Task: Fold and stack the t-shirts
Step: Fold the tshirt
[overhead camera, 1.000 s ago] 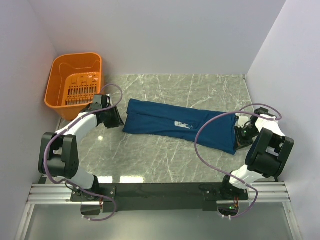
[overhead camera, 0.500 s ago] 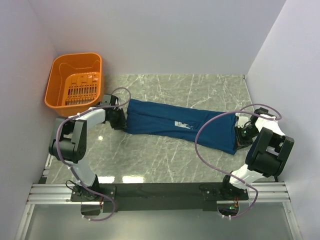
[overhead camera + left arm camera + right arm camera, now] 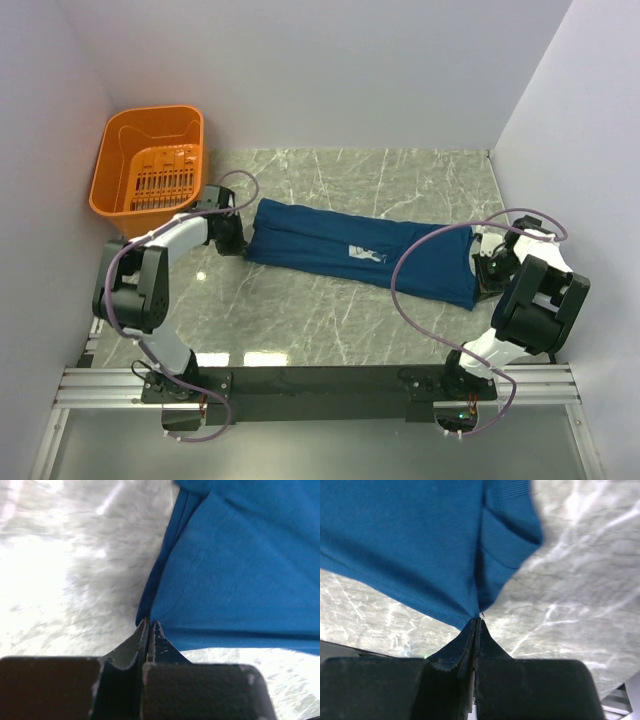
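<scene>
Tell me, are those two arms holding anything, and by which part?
Yes, both pinch the same t-shirt. The left tool grips a corner at its left end; the right tool grips a corner at its right end.

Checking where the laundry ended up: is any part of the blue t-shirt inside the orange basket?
No, the t-shirt lies stretched out on the table, wholly outside the orange basket at the far left.
</scene>
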### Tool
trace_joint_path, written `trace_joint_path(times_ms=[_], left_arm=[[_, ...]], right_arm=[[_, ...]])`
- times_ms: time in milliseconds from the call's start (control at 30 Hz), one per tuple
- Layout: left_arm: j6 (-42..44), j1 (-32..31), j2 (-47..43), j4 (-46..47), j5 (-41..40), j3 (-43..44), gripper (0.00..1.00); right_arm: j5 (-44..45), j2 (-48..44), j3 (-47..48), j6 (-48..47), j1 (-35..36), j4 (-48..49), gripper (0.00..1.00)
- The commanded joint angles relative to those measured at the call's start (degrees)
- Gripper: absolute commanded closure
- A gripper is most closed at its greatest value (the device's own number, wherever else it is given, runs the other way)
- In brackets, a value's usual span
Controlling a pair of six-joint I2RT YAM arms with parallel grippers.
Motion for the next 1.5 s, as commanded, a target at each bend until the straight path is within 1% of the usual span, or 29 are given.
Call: trace_joint_path(times_ms=[0, 100, 233, 467, 500, 567, 600, 700, 800, 867, 1000, 1100, 1133, 1200, 1233, 1267, 1333, 1367, 1433, 1467], left_arm=[[-0.01, 2.3, -5.97, 0.16, -4.32, -1.06, 0.99], [0.25, 2.83, -5.98, 0.08, -3.18, -1.32, 0.99], [0.95, 2.92, -3.96, -0.89, 0.59, -1.58, 0.99], [1.13, 2.83, 0.08, -2.47, 3.59, -4.13, 0.99], [1.04, 2.83, 0.09, -2.47, 3.42, -4.05, 0.88], [0.78, 2.83, -0.96, -2.47, 2.37, -3.61, 0.72], [0.6, 2.83, -1.75, -2.39, 1.92, -3.43, 0.58], [0.51, 2.83, -5.61, -2.21, 0.17, -2.47, 0.44], [0.86, 2.83, -9.48, -1.16, -1.24, -1.41, 0.39], [1.04, 2.83, -11.77, -0.02, -1.68, -1.23, 0.37], [2.0, 2.83, -13.97, 4.02, -1.07, -1.32, 0.36], [3.14, 2.75, -12.93, 8.32, 2.96, 0.43, 0.35], [3.58, 2.22, -12.14, 9.9, 4.11, 2.26, 0.34], [5.25, 1.61, -8.02, 9.57, 4.99, 5.52, 0.33], [5.87, 0.82, -6.26, 8.87, 5.26, 9.01, 0.33], [6.57, 0.38, -3.11, 8.6, 5.96, 10.53, 0.34], [8.33, -0.94, -0.02, 8.25, 6.57, 14.91, 0.34], [9.03, -1.38, 2.96, 8.08, 7.71, 16.24, 0.36], [11.4, -2.78, 6.13, 7.46, 8.42, 20.88, 0.37], [12.54, -3.31, 9.02, 7.11, 10.16, 22.39, 0.4]], right_arm=[[4.02, -2.02, 2.74, -2.12, -1.72, 0.87, 1.0], [3.06, -2.11, 3.71, -2.74, -2.34, 0.26, 1.0], [1.83, -2.2, 3.88, -4.23, -2.34, -0.88, 1.0], [1.47, -1.49, 0.37, -6.34, -2.43, -1.24, 1.0], [1.39, -1.49, 0.37, -6.34, -2.43, -1.15, 0.95], [1.21, -2.1, 0.8, -6.43, -2.34, -1.41, 0.87], [1.38, -3.15, 1.16, -6.34, -2.43, -1.41, 0.73], [1.3, -4.48, 4.14, -6.34, -2.43, -2.46, 0.56], [-0.71, -4.83, 7.83, -6.08, -2.34, -3.87, 0.51], [-3.79, -4.13, 9.93, -5.55, -2.17, -4.31, 0.5], [-9.59, -0.71, 12.4, -2.75, -0.24, -3.53, 0.5], [-10.92, 2.54, 13.81, 4.26, 2.75, 2.07, 0.49], [-10.66, 3.33, 14.77, 6.12, 3.45, 3.76, 0.49], [-10.39, 5.97, 16.7, 9.29, 5.47, 5.87, 0.49], [-9.52, 6.93, 18.98, 13.13, 6.09, 7.97, 0.49], [-9.16, 9.21, 20.65, 14.21, 6.88, 8.25, 0.49], [-10.56, 11.5, 25.3, 15.97, 8.55, 7.29, 0.51], [-11.0, 13.34, 26.72, 16.33, 8.91, 6.85, 0.58], [-13.29, 14.94, 30.23, 15.98, 10.22, 4.67, 0.69], [-13.9, 15.9, 31.03, 15.46, 10.66, 3.87, 0.77]])
